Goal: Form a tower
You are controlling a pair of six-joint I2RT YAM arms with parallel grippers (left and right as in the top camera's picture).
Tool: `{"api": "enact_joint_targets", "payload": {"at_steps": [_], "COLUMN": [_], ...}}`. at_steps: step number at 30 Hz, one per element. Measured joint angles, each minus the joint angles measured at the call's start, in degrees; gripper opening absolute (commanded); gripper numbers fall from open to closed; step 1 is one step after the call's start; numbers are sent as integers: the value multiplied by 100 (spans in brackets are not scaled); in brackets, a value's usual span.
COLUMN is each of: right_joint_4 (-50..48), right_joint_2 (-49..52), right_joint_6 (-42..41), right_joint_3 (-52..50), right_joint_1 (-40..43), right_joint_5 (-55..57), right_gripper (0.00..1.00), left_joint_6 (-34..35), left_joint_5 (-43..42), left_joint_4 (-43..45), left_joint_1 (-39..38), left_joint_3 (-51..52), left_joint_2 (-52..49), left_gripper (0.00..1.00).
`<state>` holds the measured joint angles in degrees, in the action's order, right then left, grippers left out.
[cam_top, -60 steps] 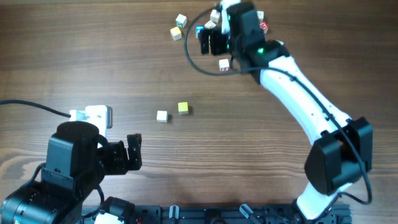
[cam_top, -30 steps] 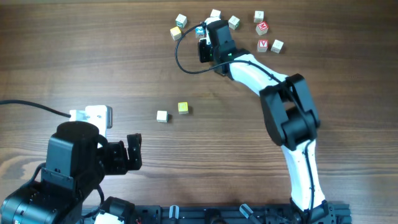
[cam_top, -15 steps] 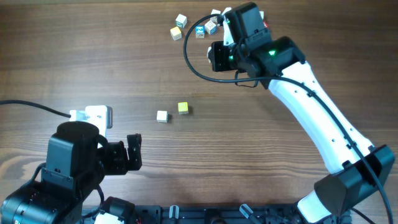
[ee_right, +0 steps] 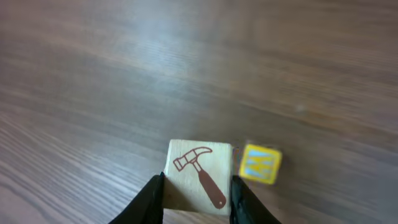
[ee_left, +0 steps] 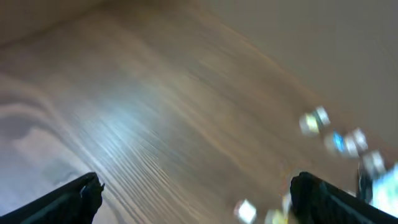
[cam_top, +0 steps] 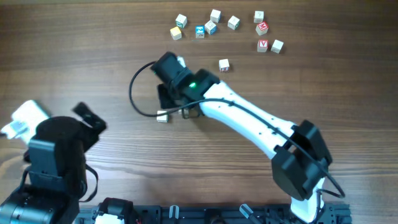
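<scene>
Right wrist view: a hammer cube point(ee_right: 199, 177) is gripped by the right claw point(ee_right: 199, 202), whose jaws are closed on its 2 sides. A yellow cube point(ee_right: 260, 163) is seen just beside it to the right, on the desk point(ee_right: 93, 74). The gripped cube is not yet resting on anything.

From overhead, the right arm is stretched to the middle of the desk, and a pale cube point(cam_top: 163, 116) lies just beside its wrist. No tower is seen standing in any view, so the task is judged to be at an early stage: 1 cube is in hand at the building spot and no finished stacking is shown. Many loose cubes point(cam_top: 233, 22) are scattered at the far side, several close together. At the near left, the left claw point(ee_left: 196, 196) is spread wide with nothing held.
</scene>
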<state>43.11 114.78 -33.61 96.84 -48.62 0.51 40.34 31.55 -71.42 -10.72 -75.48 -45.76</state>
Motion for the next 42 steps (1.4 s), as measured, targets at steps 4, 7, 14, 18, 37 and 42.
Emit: {"api": "enact_joint_targets", "payload": {"at_steps": [4, 7, 14, 18, 37, 42], "right_joint_4": [-173, -400, -986, -1375, -1620, -1665], "right_joint_2": [85, 195, 308, 317, 387, 544], "right_joint_6": [-22, -26, -577, -1014, -1786, -1803], "right_joint_3": [-17, -155, -772, -1049, -1121, -1121], "right_joint_1": [-111, -149, -546, -562, -1054, -1060], "right_joint_5": [2, 20, 997, 1292, 2225, 2229], "right_gripper": [12, 11, 12, 11, 9, 9], "left_joint_6": [378, 398, 398, 398, 398, 398], "left_joint_5": [72, -378, -903, -918, -918, -918], "left_joint_4": [20, -87, -341, -341, -341, -341], "left_joint_1": [1388, 2243, 2439, 2439, 2439, 2439], "left_joint_3": [0, 0, 0, 0, 0, 0], "left_joint_2": [-4, -90, -503, -535, -535, -535], "left_gripper": [100, 100, 100, 100, 100, 100]}}
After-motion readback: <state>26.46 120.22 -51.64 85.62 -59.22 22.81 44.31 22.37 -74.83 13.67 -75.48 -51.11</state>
